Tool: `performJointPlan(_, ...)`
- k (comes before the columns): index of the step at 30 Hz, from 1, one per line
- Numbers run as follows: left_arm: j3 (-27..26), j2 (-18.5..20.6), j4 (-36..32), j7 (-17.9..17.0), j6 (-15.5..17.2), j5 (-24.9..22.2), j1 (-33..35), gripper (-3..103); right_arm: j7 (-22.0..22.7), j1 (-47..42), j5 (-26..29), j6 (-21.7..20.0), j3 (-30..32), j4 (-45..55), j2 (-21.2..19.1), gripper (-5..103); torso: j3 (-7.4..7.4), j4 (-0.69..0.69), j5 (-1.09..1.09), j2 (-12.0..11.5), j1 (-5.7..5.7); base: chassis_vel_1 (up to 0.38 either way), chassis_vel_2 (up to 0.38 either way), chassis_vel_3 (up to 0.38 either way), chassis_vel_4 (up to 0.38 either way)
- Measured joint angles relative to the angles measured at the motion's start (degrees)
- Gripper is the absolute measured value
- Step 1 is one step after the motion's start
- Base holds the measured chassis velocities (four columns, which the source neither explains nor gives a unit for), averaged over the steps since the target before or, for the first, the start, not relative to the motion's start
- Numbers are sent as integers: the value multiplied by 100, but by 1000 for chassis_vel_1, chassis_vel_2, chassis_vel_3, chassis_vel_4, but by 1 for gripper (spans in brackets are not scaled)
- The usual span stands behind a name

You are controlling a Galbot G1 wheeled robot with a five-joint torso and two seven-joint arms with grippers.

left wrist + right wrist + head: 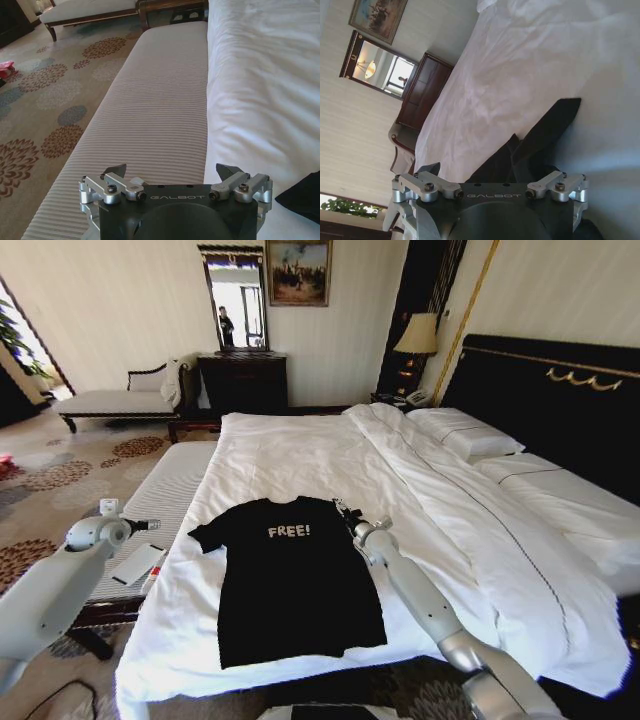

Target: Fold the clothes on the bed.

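Observation:
The clothes, a black T-shirt [292, 585] with white "FREE!" lettering, lie flat and face up on the bed [290, 455], near its foot end. My right gripper [350, 514] sits at the shirt's right sleeve. In the right wrist view the right gripper [490, 172] is open, with the black sleeve [542, 127] lying just beyond and between its fingers. My left gripper [150, 526] hovers off the bed, over the striped bench. In the left wrist view the left gripper [172, 172] is open and holds nothing, and a corner of the shirt [300, 197] shows at the edge.
A pale striped bench [160, 495] runs along the bed's left side, with a flat white object [136, 564] on it. A white duvet [470, 530] and pillows [470, 433] cover the bed's right side. A dark dresser [243, 380] and a chaise [115, 400] stand by the far wall.

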Motion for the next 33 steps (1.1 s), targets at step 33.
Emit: performJointPlan(33,-38,-25,-146,-25,-34,114,111,100,95,101,499,-819,10,-274,-931,100,0,-2,-1,1,-1,0,0,0,0)
